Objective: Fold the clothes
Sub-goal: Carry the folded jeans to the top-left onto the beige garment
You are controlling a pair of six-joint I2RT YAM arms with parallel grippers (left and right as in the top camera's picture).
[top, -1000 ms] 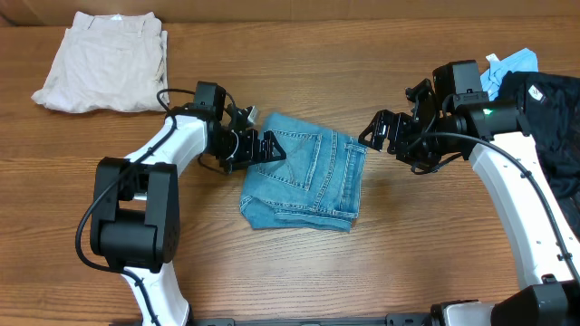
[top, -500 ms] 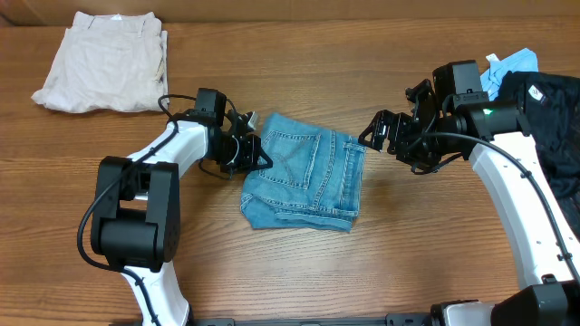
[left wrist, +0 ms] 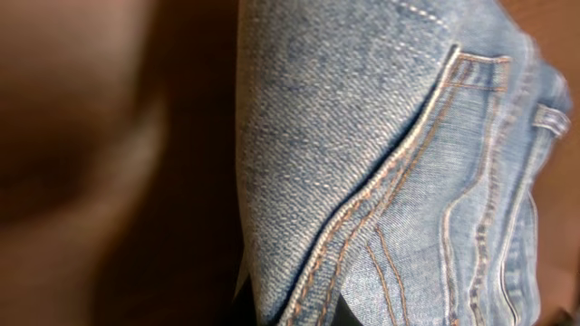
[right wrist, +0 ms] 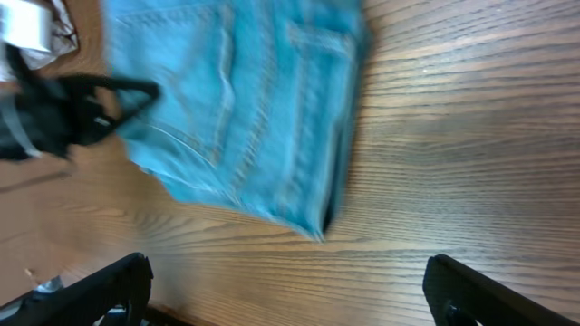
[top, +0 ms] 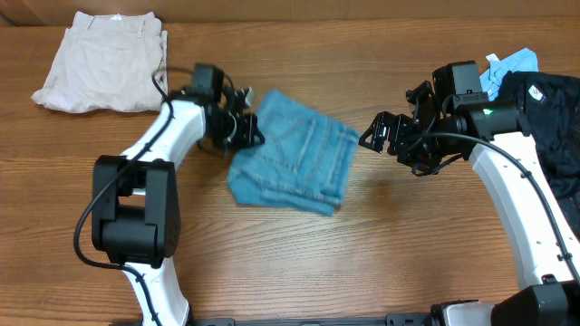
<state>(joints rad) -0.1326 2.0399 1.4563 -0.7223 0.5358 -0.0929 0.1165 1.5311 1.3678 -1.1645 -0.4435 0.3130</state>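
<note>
— Overhead, where are the jeans (top: 292, 154) right now?

— On the bare wood of the table (top: 299, 263), folded into a thick bundle that sits skewed. The left gripper (top: 249, 134) is right at the bundle's left edge. The right gripper (top: 370, 134) hangs just off its right edge, not touching.

— Has the left one got hold of them?

— I'd say so. Its jaws are pinched tight on the denim at that edge. The left wrist view is filled with pocket stitching close up, which fits cloth clamped between them. I can't make out the fingers themselves there.

— And the right?

— Spread as wide as it goes, with nothing between. In the right wrist view its fingers (right wrist: 100, 290) frame bare wood, with the jeans lying beyond them.

— Why grab a bundle that's already folded?

— My guess is it grips the edge to square the bundle up or carry it aside. The cloth looks smeared, as if in motion. The right arm hangs clear, likely so it doesn't snag the fold.

— Anything else about?

— Cream trousers (top: 104, 62) lie well off to the jeans' left, toward the far side of the table. Black clothes (top: 557, 118) with a small blue cloth (top: 512, 63) lie well off to the jeans' right. Neither pile touches the jeans.
</note>
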